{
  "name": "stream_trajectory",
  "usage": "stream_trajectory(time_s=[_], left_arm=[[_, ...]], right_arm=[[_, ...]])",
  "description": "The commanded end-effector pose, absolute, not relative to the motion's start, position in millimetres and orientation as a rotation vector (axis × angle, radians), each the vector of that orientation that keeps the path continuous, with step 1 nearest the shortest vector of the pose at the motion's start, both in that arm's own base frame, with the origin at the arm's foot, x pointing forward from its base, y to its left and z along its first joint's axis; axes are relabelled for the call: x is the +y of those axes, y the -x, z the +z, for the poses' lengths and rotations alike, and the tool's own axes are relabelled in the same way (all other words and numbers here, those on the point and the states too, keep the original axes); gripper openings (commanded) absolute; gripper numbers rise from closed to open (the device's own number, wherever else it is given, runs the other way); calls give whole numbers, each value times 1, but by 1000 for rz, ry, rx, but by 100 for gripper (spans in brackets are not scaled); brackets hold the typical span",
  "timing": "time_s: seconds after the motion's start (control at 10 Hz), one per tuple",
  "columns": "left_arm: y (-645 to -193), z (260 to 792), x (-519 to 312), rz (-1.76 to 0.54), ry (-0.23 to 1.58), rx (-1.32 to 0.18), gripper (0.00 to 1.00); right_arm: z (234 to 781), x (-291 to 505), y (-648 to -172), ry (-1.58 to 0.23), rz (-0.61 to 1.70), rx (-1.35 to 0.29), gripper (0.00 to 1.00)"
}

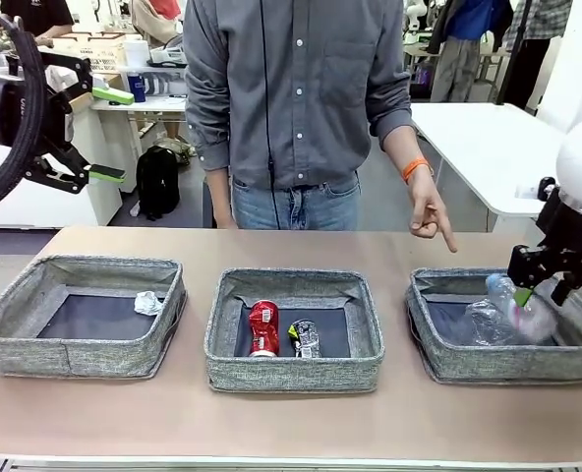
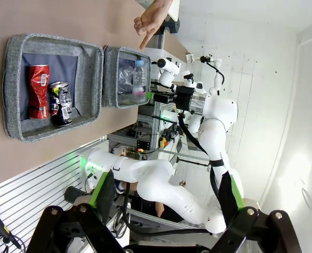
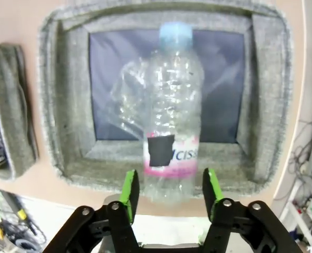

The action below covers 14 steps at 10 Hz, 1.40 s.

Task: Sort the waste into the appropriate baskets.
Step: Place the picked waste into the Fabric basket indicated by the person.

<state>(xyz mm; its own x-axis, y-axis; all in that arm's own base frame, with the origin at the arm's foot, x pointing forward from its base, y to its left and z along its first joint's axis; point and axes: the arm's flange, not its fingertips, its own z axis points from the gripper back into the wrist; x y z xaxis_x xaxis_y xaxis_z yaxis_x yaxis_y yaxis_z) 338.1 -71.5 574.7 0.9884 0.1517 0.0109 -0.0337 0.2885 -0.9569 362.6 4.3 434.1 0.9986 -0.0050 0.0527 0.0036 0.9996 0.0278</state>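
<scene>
Bottle with pink label (image 3: 171, 118) lies over the right basket (image 1: 507, 369) atop a clear plastic item (image 1: 486, 322); our right gripper (image 3: 169, 191) stands parted around its base, pads not visibly pressing it.

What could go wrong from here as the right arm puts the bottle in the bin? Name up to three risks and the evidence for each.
1. The right gripper has its pads at the base of the clear bottle, near the right basket wall; it might tip out.
2. It could land on the clear plastic item and roll.
3. The person's hand points above this basket, so contact is possible.
</scene>
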Motion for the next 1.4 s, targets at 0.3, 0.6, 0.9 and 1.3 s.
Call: stream_trajectory(time_s=[0.3,0.6,0.9,1.3], left_arm=[[-337,576,-70,123,1264,-96,100],[-337,576,-70,123,1264,-96,100],[-337,576,-70,123,1264,-96,100],[-337,576,-70,123,1264,-96,100]], right_arm=[[429,6,-353,-60,-3,-93,100],[448,17,-352,-184,-12,-76,100],[503,46,-343,-821,-10,44,100],[524,67,-347,-1456,-212,-73,100]])
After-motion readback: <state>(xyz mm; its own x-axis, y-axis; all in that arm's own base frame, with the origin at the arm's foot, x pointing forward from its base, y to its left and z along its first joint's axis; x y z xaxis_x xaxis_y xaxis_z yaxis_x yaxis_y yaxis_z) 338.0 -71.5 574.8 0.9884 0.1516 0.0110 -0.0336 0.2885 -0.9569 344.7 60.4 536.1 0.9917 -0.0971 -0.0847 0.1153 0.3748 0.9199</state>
